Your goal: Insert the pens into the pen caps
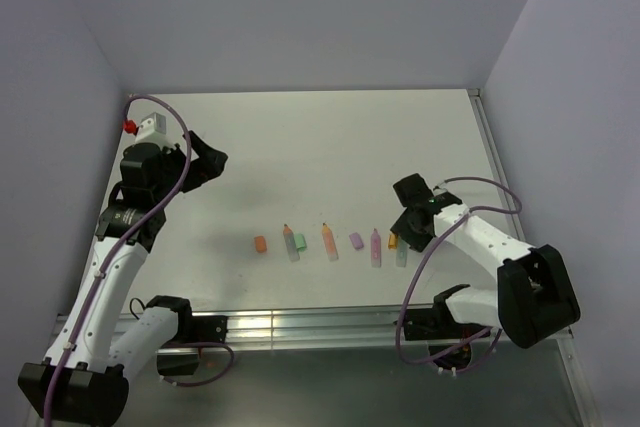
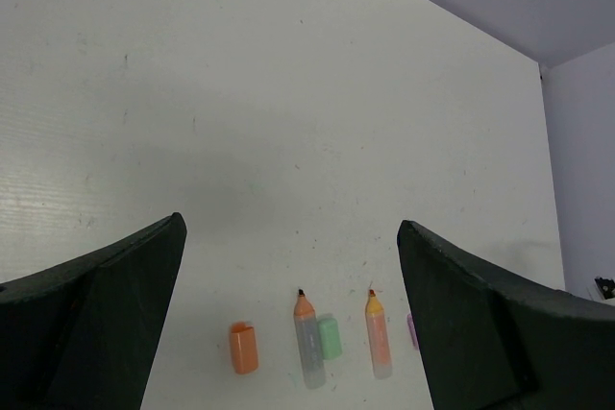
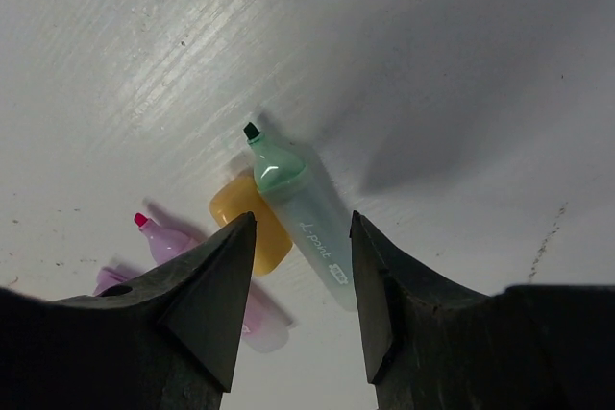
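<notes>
Right pincer [image 3: 300,237]: half-open, empty, straddling the green pen [image 3: 298,201].
Green pen: flat on the table [image 3: 432,64], right end of the row, orange cap [image 3: 246,220] touching its neck.
Left pincer [image 2: 291,237]: wide open, empty, well apart.
Risk: a closing finger may catch the cap and skew the grasp.
</notes>
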Motion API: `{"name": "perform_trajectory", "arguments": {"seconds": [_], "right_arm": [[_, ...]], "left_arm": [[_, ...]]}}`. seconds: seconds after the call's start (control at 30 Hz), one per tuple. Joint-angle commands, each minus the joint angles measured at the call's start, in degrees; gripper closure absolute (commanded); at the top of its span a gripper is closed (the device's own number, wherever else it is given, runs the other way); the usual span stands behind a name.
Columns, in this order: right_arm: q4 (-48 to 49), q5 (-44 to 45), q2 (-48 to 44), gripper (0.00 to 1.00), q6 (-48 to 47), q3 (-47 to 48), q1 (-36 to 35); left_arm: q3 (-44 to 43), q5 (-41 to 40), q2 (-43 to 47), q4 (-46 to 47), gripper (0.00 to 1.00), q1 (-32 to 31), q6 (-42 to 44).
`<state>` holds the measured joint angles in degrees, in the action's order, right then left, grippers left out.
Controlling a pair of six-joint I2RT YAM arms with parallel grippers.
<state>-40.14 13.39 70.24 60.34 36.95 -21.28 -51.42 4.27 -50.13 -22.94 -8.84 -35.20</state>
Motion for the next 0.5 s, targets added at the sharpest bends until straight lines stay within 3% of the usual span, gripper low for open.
{"name": "perform_trajectory", "arguments": {"seconds": [0.0,0.47], "right_arm": [[1.4,0.6,0.8,0.48,0.0,-0.4,0.0],[3.7,-0.5,2.8,0.50,-0.8,-1.7,0.0]], "left_arm": [[-1.2,0.6,-0.1,2.3,0.02,-0.2,-0.3],[-1.4,1.0,-0.9,2.3,0.03,-0.2,-0.4]]}}
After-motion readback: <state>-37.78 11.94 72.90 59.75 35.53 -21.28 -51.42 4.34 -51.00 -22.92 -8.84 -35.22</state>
